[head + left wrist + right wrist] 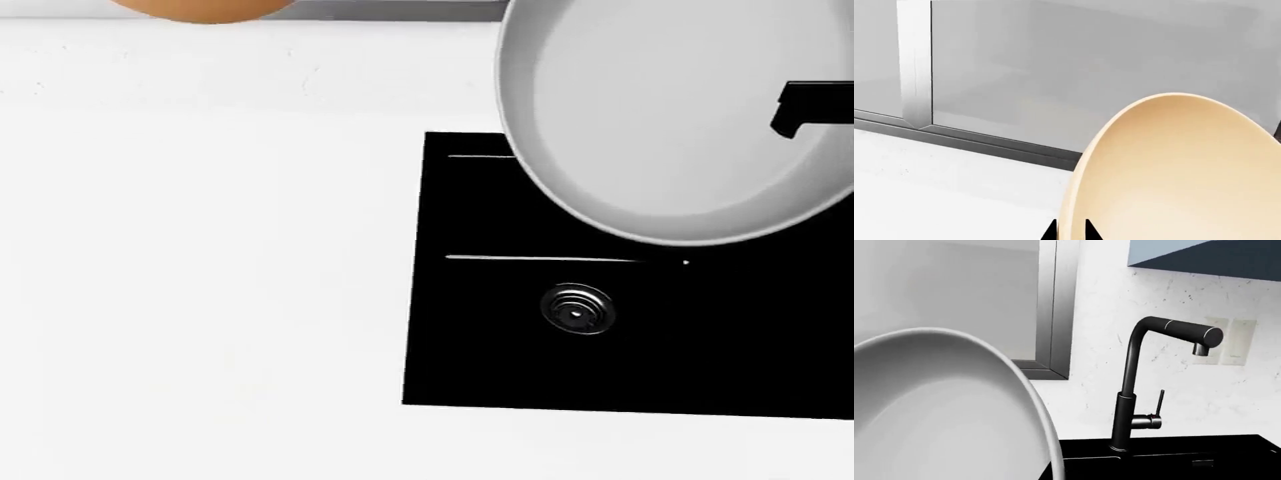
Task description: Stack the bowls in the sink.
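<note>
Bowls first: neither lies in the sink (454, 380) yet, so by my reading both placing and stacking remain to be done. The grey bowl (681, 110) is wide, shallow and matte; the head view shows it raised over the back of the black basin, its hollow towards the camera, hiding part of the basin behind it. In the right wrist view it fills the near corner, tilted on edge, and the right claw itself is out of sight, so presumably it grips the rim, though I cannot tell how far it is closed. The cream bowl (1181, 170) is smaller, deeper and smooth (no marks on it), tilted close before the left wrist camera; two black tips of the left claw (1070, 231) straddle its rim, closed on it as far as I can judge. Below, the basin is glossy black with a round metal drain (578, 308), set into a white counter (200, 300); the dark faucet (1134, 390) stands behind it against the pale wall.
</note>
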`<state>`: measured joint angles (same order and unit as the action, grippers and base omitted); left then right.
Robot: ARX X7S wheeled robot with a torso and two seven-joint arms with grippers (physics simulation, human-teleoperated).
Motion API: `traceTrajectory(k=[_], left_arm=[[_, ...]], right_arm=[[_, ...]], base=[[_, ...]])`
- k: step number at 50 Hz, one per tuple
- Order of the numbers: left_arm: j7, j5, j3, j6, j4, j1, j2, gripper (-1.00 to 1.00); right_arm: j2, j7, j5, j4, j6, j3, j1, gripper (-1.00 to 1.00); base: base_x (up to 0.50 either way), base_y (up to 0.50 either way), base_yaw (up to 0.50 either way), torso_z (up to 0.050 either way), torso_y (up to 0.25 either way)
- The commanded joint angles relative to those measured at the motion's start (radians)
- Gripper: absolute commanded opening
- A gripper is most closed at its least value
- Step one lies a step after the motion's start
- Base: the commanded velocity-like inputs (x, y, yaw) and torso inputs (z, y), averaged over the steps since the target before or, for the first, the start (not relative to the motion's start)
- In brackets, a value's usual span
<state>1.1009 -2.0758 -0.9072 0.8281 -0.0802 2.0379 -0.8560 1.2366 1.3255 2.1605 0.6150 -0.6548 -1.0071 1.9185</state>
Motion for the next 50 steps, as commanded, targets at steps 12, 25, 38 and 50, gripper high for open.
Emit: traceTrajectory(k=[12, 25, 38, 50], left_arm=[[-0.005, 0.007, 0.013, -0.006, 0.000, -0.003, -0.003, -1.00], [-0.003, 0.006, 0.018, -0.011, 0.004, -0.011, -0.007, -1.00], [0.003, 0.001, 0.023, -0.009, 0.009, -0.012, -0.016, -1.00], [0.005, -0.001, 0.027, -0.009, 0.008, -0.013, -0.018, -1.00]], right_arm=[[-0.010, -0.015, -0.054, 0.011, -0.018, 0.019, 0.010, -1.00], [-0.024, -0.012, -0.054, 0.010, -0.034, 0.019, 0.014, -1.00], [-0.036, -0.017, -0.059, 0.006, -0.027, 0.018, 0.001, -1.00], [-0.035, -0.012, -0.058, 0.000, -0.029, 0.020, -0.001, -1.00]], base=[[0.33, -0.41, 0.00, 0.000, 0.000], [0.31, -0.08, 0.00, 0.001, 0.002], [0.00, -0.10, 0.00, 0.000, 0.001], [0.01, -0.42, 0.00, 0.000, 0.001]])
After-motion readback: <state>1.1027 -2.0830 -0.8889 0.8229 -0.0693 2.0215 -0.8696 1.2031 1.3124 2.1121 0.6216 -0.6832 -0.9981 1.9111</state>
